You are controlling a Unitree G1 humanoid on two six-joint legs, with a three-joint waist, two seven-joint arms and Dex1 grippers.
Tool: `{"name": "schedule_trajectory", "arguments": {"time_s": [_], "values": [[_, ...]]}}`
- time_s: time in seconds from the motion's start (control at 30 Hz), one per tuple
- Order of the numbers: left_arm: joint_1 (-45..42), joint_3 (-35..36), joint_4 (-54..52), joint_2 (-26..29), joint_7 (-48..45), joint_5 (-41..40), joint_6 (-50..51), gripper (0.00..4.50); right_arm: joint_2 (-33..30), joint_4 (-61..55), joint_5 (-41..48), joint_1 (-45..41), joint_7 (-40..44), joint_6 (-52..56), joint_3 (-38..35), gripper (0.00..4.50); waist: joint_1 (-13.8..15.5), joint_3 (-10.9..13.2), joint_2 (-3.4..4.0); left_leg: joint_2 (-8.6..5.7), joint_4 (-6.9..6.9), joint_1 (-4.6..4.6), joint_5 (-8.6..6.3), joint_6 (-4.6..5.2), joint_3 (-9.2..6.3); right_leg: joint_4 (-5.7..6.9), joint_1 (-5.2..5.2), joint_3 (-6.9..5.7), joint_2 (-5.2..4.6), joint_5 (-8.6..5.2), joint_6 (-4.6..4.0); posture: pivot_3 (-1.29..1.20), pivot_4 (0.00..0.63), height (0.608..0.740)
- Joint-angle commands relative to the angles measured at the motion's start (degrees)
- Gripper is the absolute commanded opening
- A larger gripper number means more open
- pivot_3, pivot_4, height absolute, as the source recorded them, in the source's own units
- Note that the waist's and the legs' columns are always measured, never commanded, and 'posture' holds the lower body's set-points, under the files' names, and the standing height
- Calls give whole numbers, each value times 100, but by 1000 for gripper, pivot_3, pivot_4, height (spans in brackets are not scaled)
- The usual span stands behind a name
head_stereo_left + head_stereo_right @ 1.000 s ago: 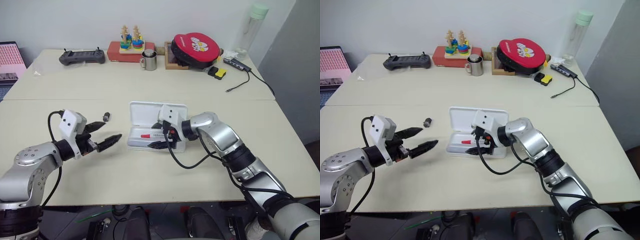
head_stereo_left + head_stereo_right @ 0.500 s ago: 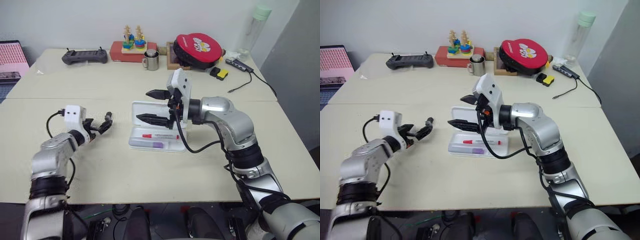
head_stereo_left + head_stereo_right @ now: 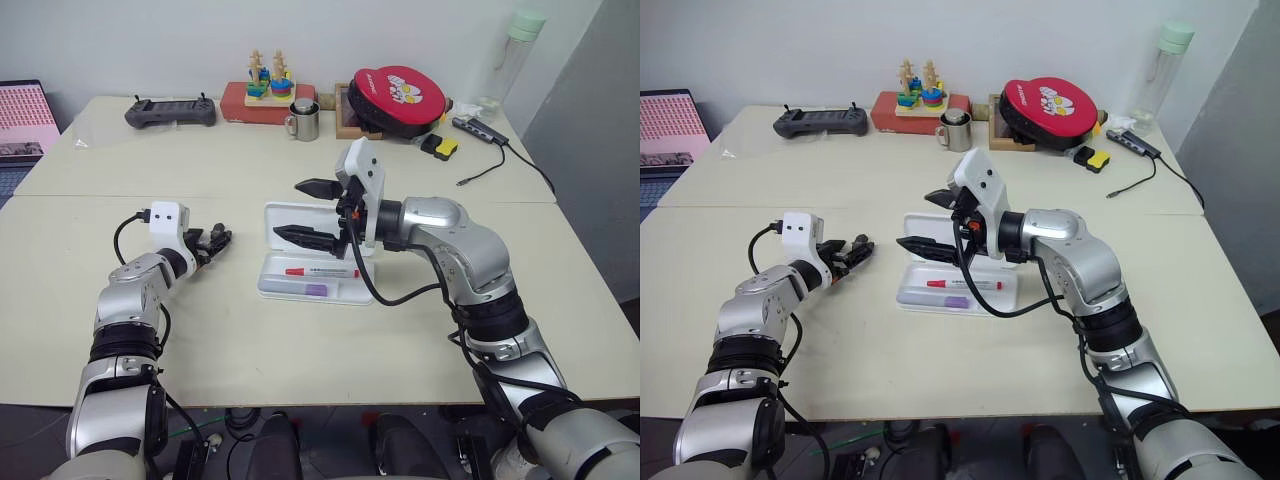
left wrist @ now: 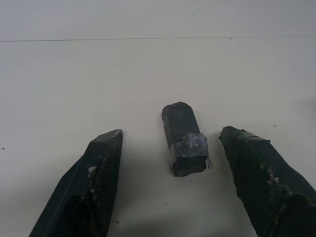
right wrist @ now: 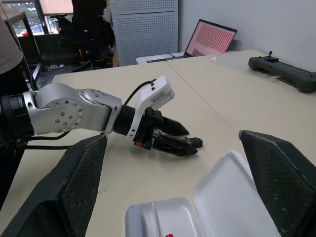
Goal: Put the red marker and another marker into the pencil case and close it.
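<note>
Case: white plastic rectangular hinged pencil case (image 3: 310, 284) lying open near the middle of the cream surface (image 3: 300, 340), flat lid folded back away from the robot, shallow tray towards it.
Red marker: slim white-barrelled marker with red cap (image 3: 320, 271) lying flat along the tray's length, on the lid side of the tray.
Second marker: short pale lavender marker (image 3: 303, 289) lying flat in the same tray, just beside the red one, on the side nearer the robot.
Left pincer (image 4: 173, 163): low over the surface, well to the left of the case; two black fingers (image 4: 98, 182) parted, straddling a small dark cylinder (image 4: 183, 138) that lies on the surface; gaps visible on both sides of the cylinder, nothing grasped.
Right pincer (image 3: 300, 212): raised above the case's lid, pointing towards the robot's left; fingers spread wide, released, holding nothing.
Back of surface: black handheld controller (image 3: 168, 111), metal mug (image 3: 301, 119), red round zipped pouch (image 3: 395, 98), well apart from the case.
</note>
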Motion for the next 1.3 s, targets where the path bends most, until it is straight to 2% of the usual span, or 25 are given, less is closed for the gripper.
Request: {"name": "schedule_trajectory", "arguments": {"time_s": [0.03,0.47,0.7,0.83,0.9,0.97,1.07,1.1,1.2,1.3], "values": [[-48,28,131,-5,-98,16,-37,2595,-5,-186,121,-106,-24,-99,-137,4500,4,0,0,0,0,0,0,0,0,0,0,0,0,0,0,0,150,740],[-128,37,362,-64,-153,74,-240,567,-74,-148,129,-113,25,-173,-166,4500,37,0,0,0,0,0,0,0,0,0,0,0,0,-1,2,0,150,740],[-560,265,310,-147,-206,-150,-565,486,-399,-333,230,-2,32,-153,-466,4500,59,0,0,0,1,-1,1,-1,0,-2,1,-2,0,-2,12,0,150,740],[-668,417,-1217,-405,-1106,-1071,-511,486,-792,-767,535,374,169,-13,-796,4500,72,1,-1,0,-2,-10,1,-1,-1,-7,-2,-3,0,2,2,0,150,740],[-628,486,-2104,-536,-1471,-1808,37,486,-975,-1084,844,586,276,129,-996,4500,71,1,-1,-1,-1,-22,0,-3,-4,-12,-3,-10,-4,2,0,0,150,740],[-368,-187,-3186,-419,-2315,-2164,581,486,-1280,-1682,1383,871,401,432,-1338,4500,44,1,0,-3,-1,-25,0,-3,-3,-12,-4,-6,-6,2,-1,0,150,740],[-115,-1212,-4036,-227,-2996,-2075,1041,486,-1708,-2101,1638,1182,320,642,-1668,4500,30,-1,9,-6,-3,-18,-1,-3,-1,-10,5,0,-6,-3,-9,0,150,740],[-77,-1414,-4120,-182,-3074,-1997,1109,486,-1805,-2132,1615,1258,250,653,-1707,4500,28,-2,10,-6,-4,-9,-1,-2,2,-10,12,3,-6,-4,-10,0,150,740],[53,-2541,-3878,131,-3309,-744,497,486,-2242,-2301,1540,1752,259,683,-1739,4500,-31,-2,10,-3,-3,4,-2,0,0,-8,16,5,1,-16,6,0,150,740],[69,-2910,-3436,172,-3500,-270,48,486,-2446,-2478,1527,2030,156,667,-1664,4500,-94,1,11,-4,1,5,0,2,-1,-8,11,14,4,-17,15,0,150,740]]}}
